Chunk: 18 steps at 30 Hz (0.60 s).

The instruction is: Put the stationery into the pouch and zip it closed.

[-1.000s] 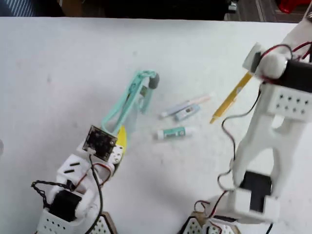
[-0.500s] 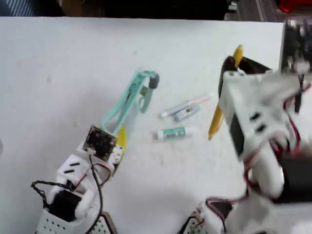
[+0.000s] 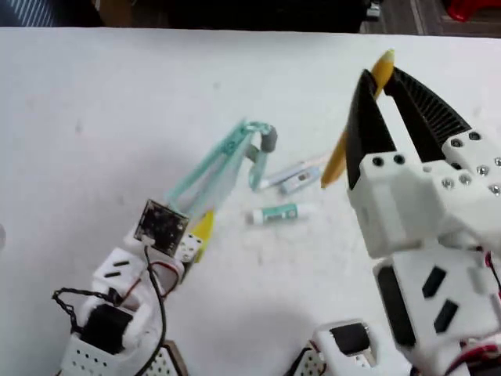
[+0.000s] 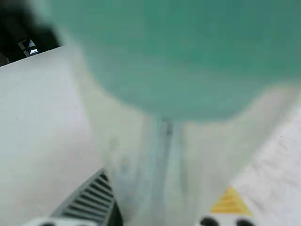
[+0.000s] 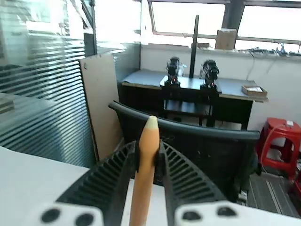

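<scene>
A teal see-through pouch (image 3: 219, 168) is held at its near end by my left gripper (image 3: 200, 227), which is shut on it; the pouch slants up and away toward its dark zipper pull (image 3: 268, 141). Seen from the left wrist, the pouch (image 4: 178, 70) hangs close in front of the lens. My right gripper (image 3: 381, 78) is raised high over the right side of the table, shut on a yellow pencil (image 3: 344, 149). From the right wrist, the pencil (image 5: 146, 179) stands between the black fingers (image 5: 113, 174). A teal-banded tube (image 3: 275, 212), a pale pen (image 3: 301, 167) and a small capped piece (image 3: 300, 181) lie beside the pouch.
The white table (image 3: 102, 102) stretches bare to the left and back. The right arm's white body (image 3: 438, 258) covers the near right corner. Beyond the table's far edge are a dark chair (image 5: 202, 141) and a room with desks.
The right arm has swung up toward the camera with the pencil, tip now pointing over the loose stationery. The pouch's far end has shifted right and tilted in the left gripper.
</scene>
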Motion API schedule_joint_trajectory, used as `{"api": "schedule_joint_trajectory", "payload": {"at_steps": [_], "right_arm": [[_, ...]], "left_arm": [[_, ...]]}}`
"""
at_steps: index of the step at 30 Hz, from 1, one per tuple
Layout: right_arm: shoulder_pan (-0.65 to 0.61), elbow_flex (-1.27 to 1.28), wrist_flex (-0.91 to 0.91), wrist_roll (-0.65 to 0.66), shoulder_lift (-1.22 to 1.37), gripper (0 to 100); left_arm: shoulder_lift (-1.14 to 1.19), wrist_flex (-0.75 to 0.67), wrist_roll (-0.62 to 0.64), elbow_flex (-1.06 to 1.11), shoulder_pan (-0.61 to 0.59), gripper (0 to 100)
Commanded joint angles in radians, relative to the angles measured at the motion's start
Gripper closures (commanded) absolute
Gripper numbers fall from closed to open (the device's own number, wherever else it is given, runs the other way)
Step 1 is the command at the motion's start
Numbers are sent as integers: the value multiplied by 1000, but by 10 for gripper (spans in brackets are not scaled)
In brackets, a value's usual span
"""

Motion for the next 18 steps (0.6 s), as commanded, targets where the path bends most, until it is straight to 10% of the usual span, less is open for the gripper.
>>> {"api": "schedule_joint_trajectory", "payload": {"at_steps": [1, 18], "right_arm": [[-44, -5, -71, 11, -2, 982], [-165, 307, -166, -118, 4, 982]], "left_arm": [[4, 11, 18, -3, 10, 823], [4, 5, 18, -3, 16, 825]]}}
